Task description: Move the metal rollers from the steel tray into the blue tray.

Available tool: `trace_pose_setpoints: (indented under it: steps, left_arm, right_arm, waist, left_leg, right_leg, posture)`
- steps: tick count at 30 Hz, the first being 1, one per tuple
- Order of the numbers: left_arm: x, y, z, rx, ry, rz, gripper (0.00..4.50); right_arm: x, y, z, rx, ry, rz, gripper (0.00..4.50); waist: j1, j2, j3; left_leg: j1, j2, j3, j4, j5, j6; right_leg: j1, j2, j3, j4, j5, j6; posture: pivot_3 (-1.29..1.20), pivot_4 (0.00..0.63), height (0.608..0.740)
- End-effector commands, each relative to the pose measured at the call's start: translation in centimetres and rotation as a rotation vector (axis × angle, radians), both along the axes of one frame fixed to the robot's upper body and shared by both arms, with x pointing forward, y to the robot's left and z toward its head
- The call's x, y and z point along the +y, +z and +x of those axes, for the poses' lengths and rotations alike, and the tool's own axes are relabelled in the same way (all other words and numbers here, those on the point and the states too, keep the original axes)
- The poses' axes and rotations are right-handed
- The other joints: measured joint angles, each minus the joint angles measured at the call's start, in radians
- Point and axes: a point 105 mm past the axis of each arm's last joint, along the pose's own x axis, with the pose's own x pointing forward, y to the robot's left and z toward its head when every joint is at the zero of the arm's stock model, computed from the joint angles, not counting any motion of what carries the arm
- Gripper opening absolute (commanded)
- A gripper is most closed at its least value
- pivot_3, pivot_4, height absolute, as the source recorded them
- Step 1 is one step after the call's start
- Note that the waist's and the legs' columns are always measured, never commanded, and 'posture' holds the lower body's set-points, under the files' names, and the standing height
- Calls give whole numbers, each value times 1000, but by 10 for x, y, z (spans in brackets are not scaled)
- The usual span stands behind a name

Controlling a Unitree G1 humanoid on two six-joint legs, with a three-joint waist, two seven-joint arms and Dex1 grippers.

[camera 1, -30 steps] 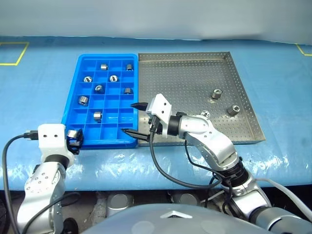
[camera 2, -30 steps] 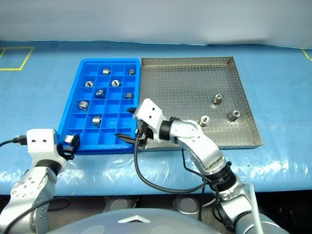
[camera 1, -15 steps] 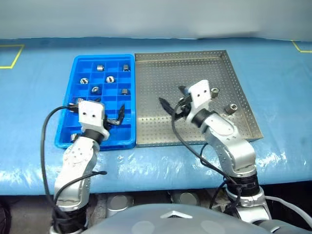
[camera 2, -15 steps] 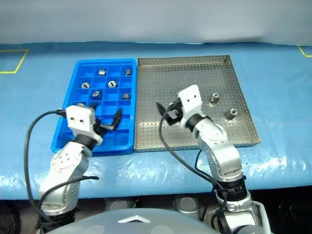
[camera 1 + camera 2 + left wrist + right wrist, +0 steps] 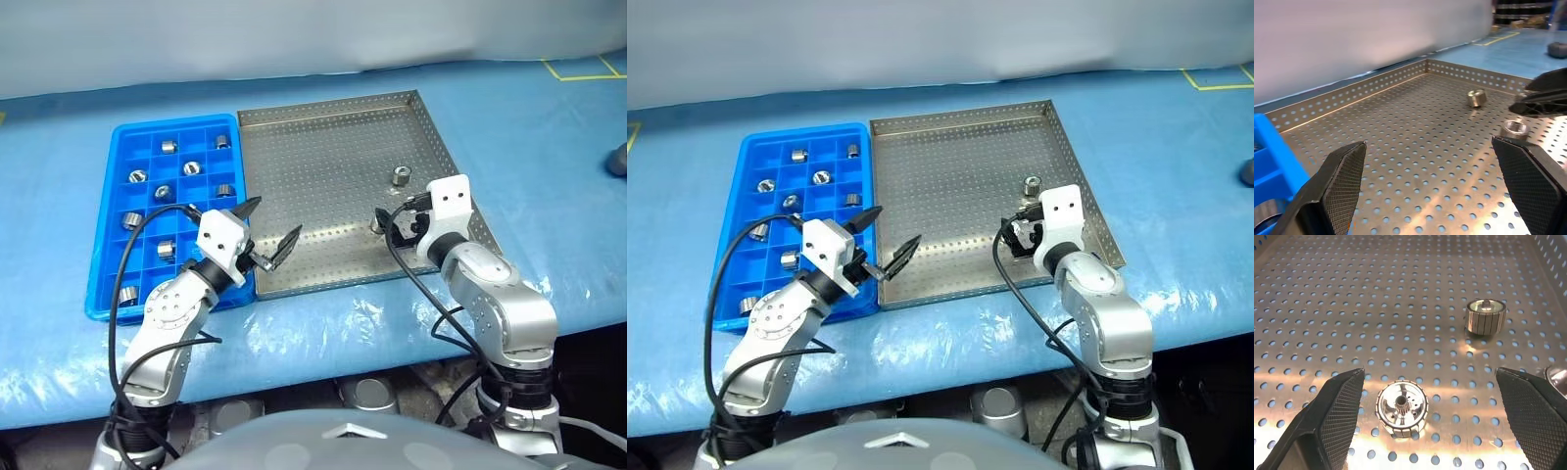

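At frame centre the steel tray [image 5: 323, 166] holds three metal rollers [image 5: 400, 177]; the blue tray [image 5: 103, 284] beside it, left, holds several. Both grippers gape.

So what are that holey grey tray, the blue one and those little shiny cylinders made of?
The steel tray looks like brushed sheet metal: dull grey sheen, punched holes. The blue tray looks like moulded plastic: uniform glossy colour. The metal rollers look like polished metal, probably steel: mirror-bright reflections.

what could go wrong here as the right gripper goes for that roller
The right gripper is open above the nearer roller, but a third roller sits close by its finger and could get knocked. The standing roller may roll if bumped. The open left gripper hangs over the steel tray too, so the arms could crowd.
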Motion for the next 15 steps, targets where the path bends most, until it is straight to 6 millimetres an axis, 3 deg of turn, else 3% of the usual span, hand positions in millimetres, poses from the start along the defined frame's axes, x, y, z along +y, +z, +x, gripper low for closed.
trace_pose_setpoints:
  steps: [1,13,15]
  left_arm:
    - [-12,0,-12,8,-124,30,4483]
    - [-19,-7,-26,90,-195,6,4483]
    - [-18,-8,-26,92,-187,2,4500]
  right_arm:
    - [2,7,6,-24,-2,27,4500]
    - [25,-20,13,100,57,42,4500]
    - [26,-24,11,122,65,35,4091]
  waist:
    - [-5,0,0]
    - [-3,0,0]
    - [3,0,0]
  left_leg:
    - [0,0,0,0,0,0]
    - [0,0,0,-1,0,0]
    - [0,0,0,-1,0,0]
  right_leg:
    - [0,0,0,0,0,1]
    - [-1,0,0,0,0,0]
    - [-1,0,0,0,0,0]
  posture:
    - [-171,150,740]
    - [-101,150,740]
    - [-97,150,740]
